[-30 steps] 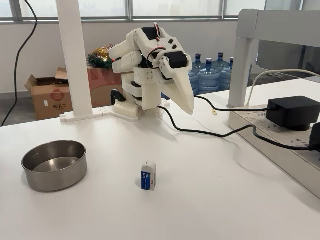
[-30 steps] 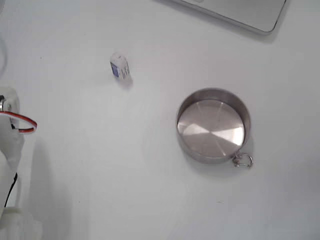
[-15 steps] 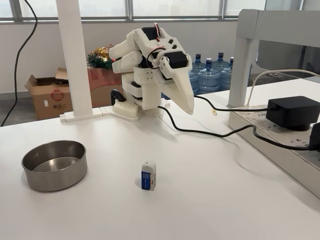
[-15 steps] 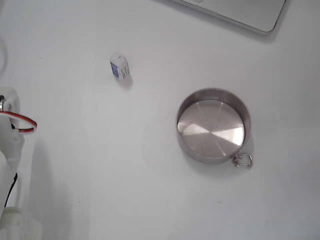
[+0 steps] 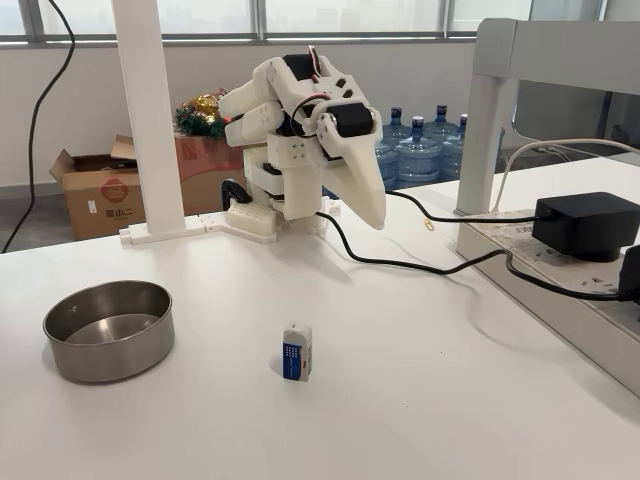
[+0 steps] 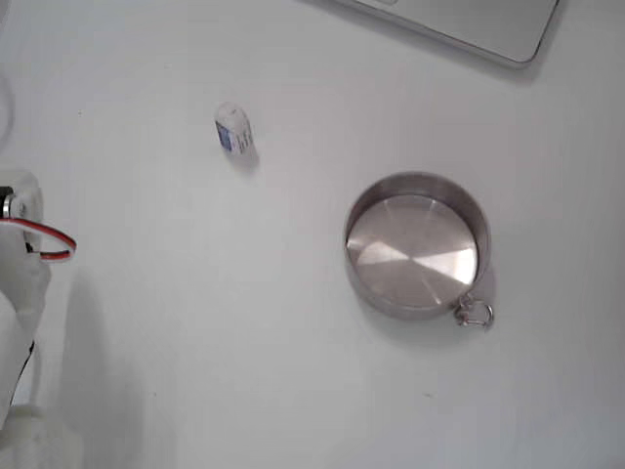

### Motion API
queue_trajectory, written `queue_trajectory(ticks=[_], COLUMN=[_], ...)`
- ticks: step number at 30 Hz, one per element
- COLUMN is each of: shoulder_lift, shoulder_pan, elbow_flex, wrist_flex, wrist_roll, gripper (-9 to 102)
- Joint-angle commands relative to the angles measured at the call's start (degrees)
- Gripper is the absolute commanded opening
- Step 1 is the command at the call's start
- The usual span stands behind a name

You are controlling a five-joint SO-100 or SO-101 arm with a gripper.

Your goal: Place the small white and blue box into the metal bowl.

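The small white and blue box [image 5: 297, 351] stands upright on the white table, near the front middle; seen from above, the box [image 6: 233, 129] lies at the upper left. The metal bowl [image 5: 110, 358] sits empty to the box's left in the side-on fixed view, and from above the bowl [image 6: 415, 182] is at the centre right. My white arm is folded at the back of the table. Its gripper [image 5: 374, 218] points down and to the right, shut with nothing in it, well behind and above the box. Part of the arm [image 6: 18, 293] shows at the left edge from above.
A black power adapter [image 5: 585, 222] rests on a strip at the right, and its black cable [image 5: 420, 265] runs across the table to the arm's base. A white post [image 5: 150, 120] stands at the back left. A grey slab [image 6: 469, 24] lies at the top edge from above.
The arm has shifted very slightly, its gripper tip moving a little to the left in the side-on view. Box and bowl have not moved.
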Motion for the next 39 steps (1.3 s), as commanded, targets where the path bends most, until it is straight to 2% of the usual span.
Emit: queue_trajectory(ticks=[1,6,9,14,18,22,26,31,35,39], shoulder_lift=[0.5,-6.2,-14.2,-30.8,-41.7,-51.8,-58.6,-66.5,-70.3,-72.5], shoulder_pan=[0.2,3.3,5.6,9.1,12.8,13.0,13.2,16.8,19.5,20.0], elbow_flex=[2.6,2.6,2.8,3.0,2.8,2.6,2.6,2.5,2.5,2.5], wrist_flex=[-0.2,-12.8,-25.2,-47.3,-66.2,-77.4,-83.8,-89.5,-89.7,-89.4], wrist_roll=[0.1,0.2,0.9,12.1,16.9,19.8,30.6,52.8,69.0,78.4], gripper=[-3,-3,-3,-3,-3,-3,-3,-3,-3,-3])
